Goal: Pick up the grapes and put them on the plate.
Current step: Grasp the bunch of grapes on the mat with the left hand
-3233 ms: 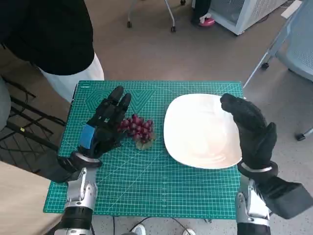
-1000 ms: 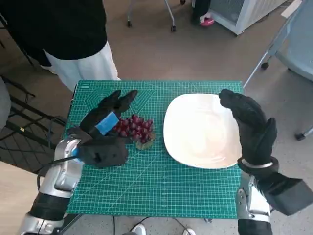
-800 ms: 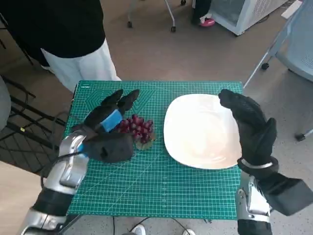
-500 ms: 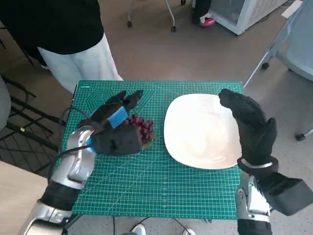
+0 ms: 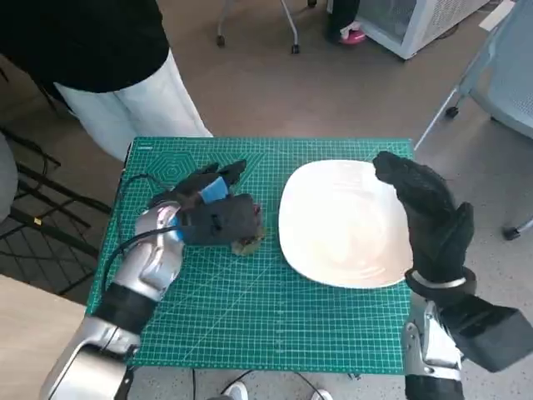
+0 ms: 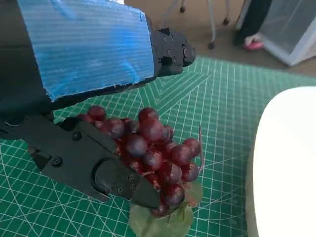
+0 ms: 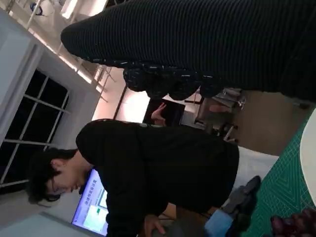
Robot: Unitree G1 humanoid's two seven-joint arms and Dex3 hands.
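Note:
A bunch of dark red grapes with a green leaf lies on the green cutting mat, left of the white plate. In the head view my left hand covers most of the bunch; only the leaf shows. In the left wrist view its thumb lies against one side of the grapes, and the other fingers reach past the far side with mat showing between. The bunch rests on the mat. My right hand hovers open over the plate's right edge.
A person in a black top and white trousers stands at the table's far left corner; the right wrist view also shows this person. Chair legs and a grey chair stand on the floor beyond.
My left hand has swung right and turned over the grapes, from beside the bunch to covering it. The right hand has stayed in place. The person has shifted slightly.

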